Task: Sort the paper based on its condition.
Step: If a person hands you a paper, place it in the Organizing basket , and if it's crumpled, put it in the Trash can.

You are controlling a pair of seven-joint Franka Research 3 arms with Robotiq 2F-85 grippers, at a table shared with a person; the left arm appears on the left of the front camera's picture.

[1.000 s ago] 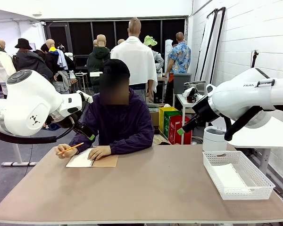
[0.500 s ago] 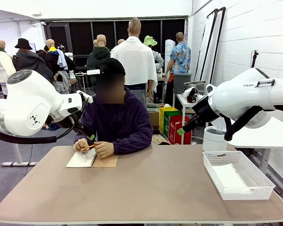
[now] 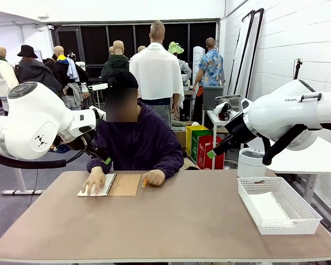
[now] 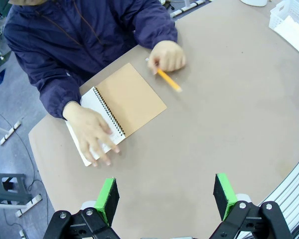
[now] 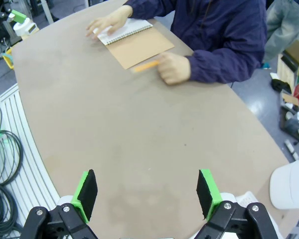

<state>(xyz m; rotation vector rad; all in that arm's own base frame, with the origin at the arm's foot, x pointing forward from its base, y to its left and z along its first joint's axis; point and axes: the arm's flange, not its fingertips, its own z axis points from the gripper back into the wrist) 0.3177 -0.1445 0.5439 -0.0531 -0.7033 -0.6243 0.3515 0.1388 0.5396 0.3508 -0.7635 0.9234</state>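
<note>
Watching through the wrist cameras, I see the left gripper [image 4: 165, 191] and the right gripper [image 5: 145, 191] hanging high over the table [image 3: 182, 221], each with its jaws spread wide and nothing between the green pads. No loose paper lies on the tabletop for me to take: what looks like a white sheet [image 3: 267, 205] lies in the lattice basket [image 3: 281, 226] at the robot's right, and the other white page [image 4: 89, 102] I can see is bound in the spiral notebook [image 4: 132, 97] at the far side. One of the person's hands [image 4: 92, 137] lies flat on that page and the other hand [image 4: 167, 55], just beside the brown cover, has an orange pencil [image 4: 168, 80]. My main worry is timing: if I send an arm down while those hands are over the notebook, I could strike them or catch the pencil. Once a sheet does come free, it will lie thin and flat, so a careless pinch could crease it and spoil the very condition I must judge. I could also close on the notebook by mistake.
</note>
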